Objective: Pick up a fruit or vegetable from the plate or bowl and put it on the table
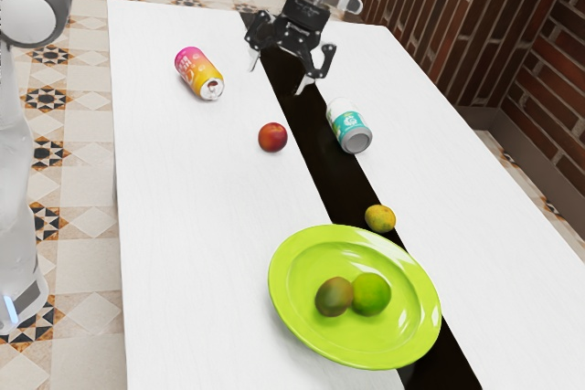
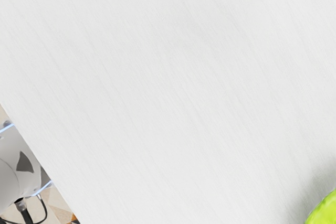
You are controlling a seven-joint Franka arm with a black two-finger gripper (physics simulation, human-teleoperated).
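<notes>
In the exterior view my gripper (image 1: 277, 78) is open, held up at the far part of the table, its two fingertips well apart with nothing between them. The lime-green plate (image 1: 293, 324) lies at the near end, far from the hand. On it a brownish-green fruit (image 1: 333, 297) touches a round green fruit (image 1: 372, 294). In the wrist view, part of the plate (image 2: 324, 211) shows at the lower right corner; its fruits are out of that frame.
On the white table (image 1: 201, 226) are a red fruit (image 1: 272, 137), a yellow-green fruit (image 1: 380, 218) just beyond the plate's rim, a pink-orange can (image 1: 197, 73) and a white-teal container (image 1: 348, 125). The arm's base (image 2: 17, 169) stands past the table edge.
</notes>
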